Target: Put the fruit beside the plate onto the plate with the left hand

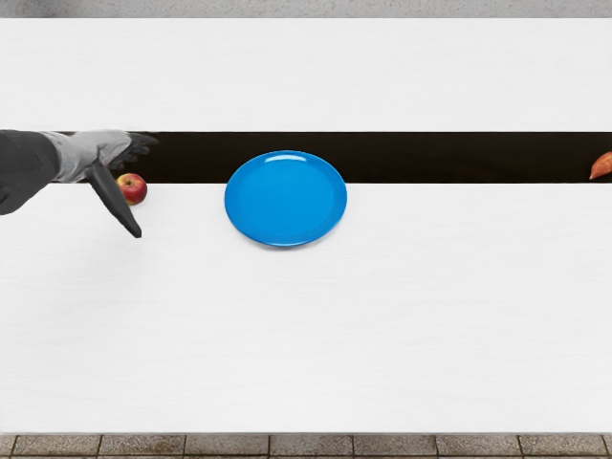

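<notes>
The apple (133, 188) is small, red with a yellowish patch, and it sits on the white table (306, 316) at the near edge of the dark gap (430, 158), to the left of the blue plate (285, 198) and clearly apart from it. I judge it light, firm and rigid, with a smooth waxy skin that could slip and a round body that will roll if I nudge it from one side. I would take it around its widest part, digits opposed on either side, so it cannot squirt out or tip into the gap behind it.

My left hand (103, 161) is right at the apple, its arm coming in from the left edge. It is spread and holds nothing: one long dark digit (120, 206) reaches down across the table just left of the fruit, while the other fingers (142, 144) lie above it over the gap. The apple sits in the pocket between them; I cannot tell whether anything touches it.

The plate is empty and lies partly over the gap. Far off at the right edge an orange-red object (602, 165) pokes into view, well apart from the plate, so I leave it
</notes>
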`<state>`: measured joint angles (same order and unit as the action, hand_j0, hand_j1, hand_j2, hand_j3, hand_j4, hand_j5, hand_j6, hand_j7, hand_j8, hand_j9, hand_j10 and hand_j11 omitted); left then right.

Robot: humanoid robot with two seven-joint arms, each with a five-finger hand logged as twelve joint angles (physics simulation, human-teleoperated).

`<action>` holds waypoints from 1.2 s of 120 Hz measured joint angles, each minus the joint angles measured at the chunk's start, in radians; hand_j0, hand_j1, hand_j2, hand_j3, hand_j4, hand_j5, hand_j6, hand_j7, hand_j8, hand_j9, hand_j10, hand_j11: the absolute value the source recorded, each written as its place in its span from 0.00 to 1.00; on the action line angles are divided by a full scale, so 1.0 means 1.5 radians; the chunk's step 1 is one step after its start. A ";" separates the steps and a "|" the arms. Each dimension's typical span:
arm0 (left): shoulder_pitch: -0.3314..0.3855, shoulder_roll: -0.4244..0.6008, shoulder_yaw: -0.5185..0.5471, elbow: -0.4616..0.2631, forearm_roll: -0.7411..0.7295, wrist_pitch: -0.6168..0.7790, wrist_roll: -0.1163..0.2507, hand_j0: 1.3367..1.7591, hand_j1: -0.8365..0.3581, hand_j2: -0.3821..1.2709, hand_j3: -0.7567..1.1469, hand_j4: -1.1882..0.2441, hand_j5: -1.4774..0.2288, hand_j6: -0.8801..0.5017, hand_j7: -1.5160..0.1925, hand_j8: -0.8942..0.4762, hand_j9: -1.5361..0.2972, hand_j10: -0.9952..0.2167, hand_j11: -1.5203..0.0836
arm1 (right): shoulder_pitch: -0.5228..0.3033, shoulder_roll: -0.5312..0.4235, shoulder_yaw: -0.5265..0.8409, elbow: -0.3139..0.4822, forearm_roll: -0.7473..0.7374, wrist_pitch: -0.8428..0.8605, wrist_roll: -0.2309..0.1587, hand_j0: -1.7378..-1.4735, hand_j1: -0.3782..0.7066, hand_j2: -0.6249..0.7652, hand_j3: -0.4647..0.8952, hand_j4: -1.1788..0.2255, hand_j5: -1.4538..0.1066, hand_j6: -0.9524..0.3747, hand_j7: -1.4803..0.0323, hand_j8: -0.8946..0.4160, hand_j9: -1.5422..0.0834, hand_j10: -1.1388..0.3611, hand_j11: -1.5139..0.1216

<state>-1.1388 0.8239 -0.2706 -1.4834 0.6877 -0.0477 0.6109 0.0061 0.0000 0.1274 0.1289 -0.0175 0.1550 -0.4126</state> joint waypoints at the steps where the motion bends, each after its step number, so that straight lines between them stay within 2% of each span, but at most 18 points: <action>1: 0.003 -0.003 0.002 0.000 0.009 0.008 0.000 0.76 0.96 0.23 0.40 0.81 0.84 0.61 0.87 0.63 0.82 0.80 0.93 | 0.000 0.000 0.000 0.000 0.000 0.000 0.000 0.30 0.03 0.45 0.34 0.84 0.93 0.72 0.98 0.68 0.95 0.76 0.93; 6: 0.025 -0.008 0.009 0.001 0.057 0.047 0.000 0.76 0.96 0.24 0.40 0.81 0.84 0.61 0.86 0.63 0.82 0.79 0.92 | 0.000 0.000 0.000 0.000 0.000 0.000 0.000 0.30 0.03 0.45 0.34 0.84 0.93 0.72 0.98 0.68 0.95 0.76 0.93; 15: 0.033 -0.006 0.016 0.004 0.115 0.092 0.000 0.76 0.96 0.24 0.40 0.80 0.84 0.61 0.86 0.62 0.81 0.79 0.92 | 0.000 0.000 0.000 0.000 0.000 0.000 0.000 0.30 0.03 0.45 0.34 0.84 0.93 0.72 0.98 0.68 0.95 0.76 0.93; 41: 0.095 -0.004 0.026 0.013 0.185 0.142 -0.002 0.76 0.92 0.24 0.40 0.77 0.81 0.58 0.83 0.59 0.78 0.76 0.89 | 0.000 0.000 0.000 0.000 0.000 0.000 0.000 0.30 0.03 0.45 0.34 0.84 0.93 0.72 0.98 0.68 0.95 0.76 0.93; 67: 0.092 -0.015 0.029 0.018 0.235 0.167 -0.005 0.76 0.86 0.25 0.40 0.73 0.76 0.53 0.78 0.55 0.74 0.70 0.84 | 0.000 0.000 0.001 0.000 0.000 0.000 0.000 0.30 0.03 0.45 0.34 0.84 0.93 0.72 0.98 0.68 0.95 0.76 0.93; 83: 0.093 -0.046 0.030 0.052 0.258 0.178 -0.029 0.76 0.81 0.26 0.40 0.70 0.73 0.50 0.75 0.51 0.71 0.67 0.80 | 0.001 0.000 0.001 0.000 0.000 0.000 0.000 0.30 0.03 0.45 0.34 0.84 0.93 0.72 0.98 0.68 0.95 0.76 0.93; 115: 0.097 -0.100 0.035 0.135 0.303 0.200 -0.055 0.76 0.77 0.26 0.40 0.67 0.70 0.47 0.72 0.49 0.68 0.64 0.77 | 0.004 0.000 0.001 0.000 0.000 0.000 0.000 0.30 0.03 0.45 0.34 0.84 0.93 0.72 0.98 0.68 0.95 0.76 0.93; 144: 0.105 -0.119 0.049 0.159 0.309 0.206 -0.062 0.76 0.73 0.27 0.40 0.64 0.66 0.44 0.68 0.45 0.65 0.60 0.73 | 0.005 0.000 0.000 0.000 0.000 0.000 0.000 0.30 0.03 0.45 0.34 0.84 0.93 0.72 0.98 0.68 0.95 0.76 0.93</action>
<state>-0.9817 0.6451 -0.1970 -1.2448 1.1516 0.2607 0.5171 0.0134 0.0000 0.1277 0.1289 -0.0169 0.1549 -0.4124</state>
